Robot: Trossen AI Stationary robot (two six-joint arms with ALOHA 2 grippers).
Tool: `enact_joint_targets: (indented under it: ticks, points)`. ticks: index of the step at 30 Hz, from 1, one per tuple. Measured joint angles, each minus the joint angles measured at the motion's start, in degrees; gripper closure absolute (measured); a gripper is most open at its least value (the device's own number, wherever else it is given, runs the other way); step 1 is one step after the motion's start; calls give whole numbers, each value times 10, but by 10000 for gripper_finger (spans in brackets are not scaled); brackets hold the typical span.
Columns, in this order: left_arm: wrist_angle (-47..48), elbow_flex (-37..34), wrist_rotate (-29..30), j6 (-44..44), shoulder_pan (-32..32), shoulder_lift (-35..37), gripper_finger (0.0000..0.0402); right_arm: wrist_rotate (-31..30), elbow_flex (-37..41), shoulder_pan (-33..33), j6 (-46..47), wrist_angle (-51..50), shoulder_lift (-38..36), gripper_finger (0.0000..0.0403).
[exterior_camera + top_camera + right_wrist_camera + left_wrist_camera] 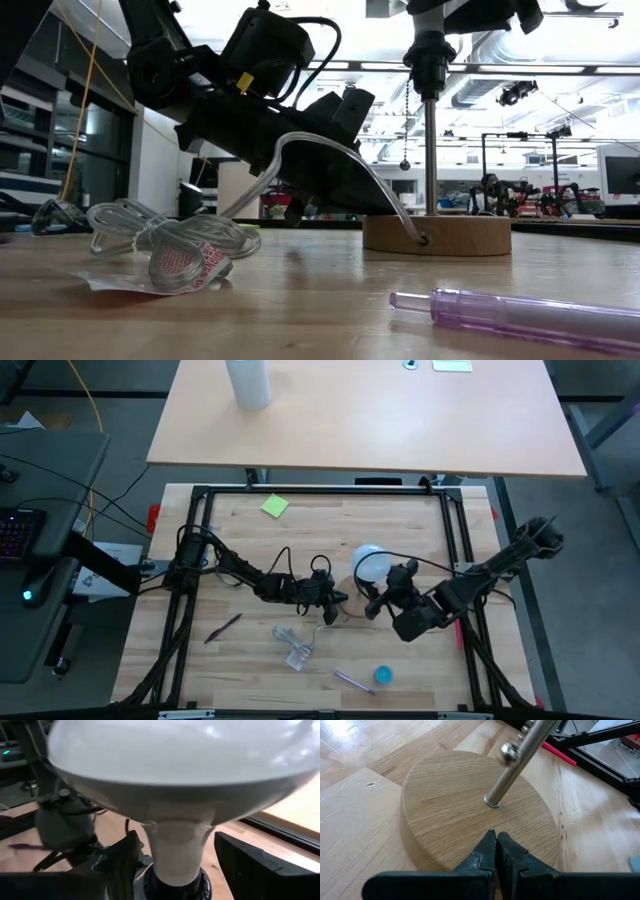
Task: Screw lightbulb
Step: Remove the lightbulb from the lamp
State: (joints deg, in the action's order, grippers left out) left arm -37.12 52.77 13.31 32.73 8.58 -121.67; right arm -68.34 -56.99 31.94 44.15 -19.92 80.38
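The white lightbulb (369,563) (175,775) stands globe up, its narrow neck going down into a black socket (175,885) on a metal rod (520,765) (430,150). The rod rises from a round wooden disc base (455,805) (437,235) resting flat on the table. My left gripper (496,840) (338,600) is shut, with its tips on the disc's top. My right gripper (172,865) (383,598) is open. One of its fingers (120,862) stands on each side of the bulb's neck, with a gap on both sides. My left gripper rests its shut fingertips (490,845) on the wooden disc's top face (485,822), near the rim and a little short of the rod's foot. The fingers slant down onto it from the table's left side. The disc lies flat on the table.
A coiled clear cable with a label lies near the front. So do a purple plastic tube (530,315) (352,680), a blue cap (383,675) and a dark pen (223,628). A green note (274,506) lies at the far left. A white cylinder (248,382) stands on the far table.
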Motion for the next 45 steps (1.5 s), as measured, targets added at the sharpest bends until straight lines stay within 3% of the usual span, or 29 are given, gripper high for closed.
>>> enact_joint_targets:
  ticks: [5, 12, 20, 30, 34, 39, 45]
  points:
    - [0, 0, 0, 0, 0, 0, 402, -18, 0, -1, 33, -9, 7, 175]
    - [0, 0, 0, 0, 0, 0, 402, -15, 0, 0, 34, -15, 7, 269]
    - [-1, 0, 0, 1, 0, 0, 402, 14, -1, 0, -58, -20, 5, 269]
    - [-4, 0, 0, 1, 0, 0, 401, 63, 31, 5, -84, -54, -49, 269]
    - [-4, 0, 0, 2, 0, 0, 402, 87, 76, 11, -125, 11, -88, 269]
    - [-4, 0, 0, 5, 0, 0, 401, 119, 156, 9, -216, 168, -133, 270]
    - [-4, 1, 1, 17, 0, -1, 402, 231, 226, -26, -360, 315, -183, 271]
